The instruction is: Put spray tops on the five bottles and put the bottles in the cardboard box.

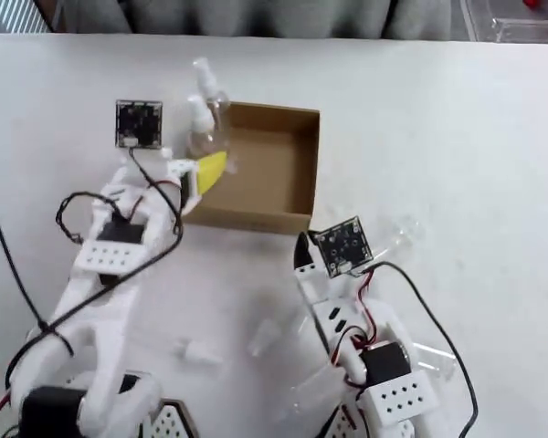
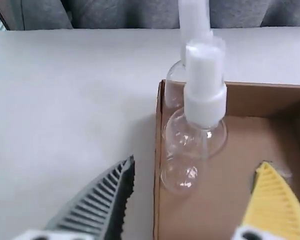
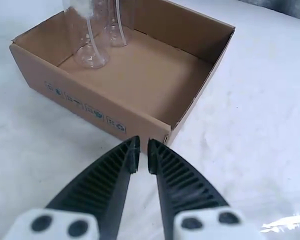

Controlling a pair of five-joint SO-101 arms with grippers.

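The cardboard box (image 1: 288,169) lies open in the middle of the table. Two clear bottles with white spray tops stand in its far left corner: one bottle (image 2: 194,145) nearer, a second bottle (image 2: 176,85) behind it. My left gripper (image 2: 196,165) is open and straddles the box's left wall, its yellow finger (image 2: 270,200) inside and its grey finger (image 2: 107,200) outside, just short of the nearer bottle. My right gripper (image 3: 142,150) is shut on nothing, close to the box's near right corner (image 3: 165,132).
Loose clear bottles lie on the table around the right arm, one bottle (image 1: 404,233) to its right, another bottle (image 1: 265,336) to its left. A white spray top (image 1: 196,349) lies between the arms. Cables trail from both arms.
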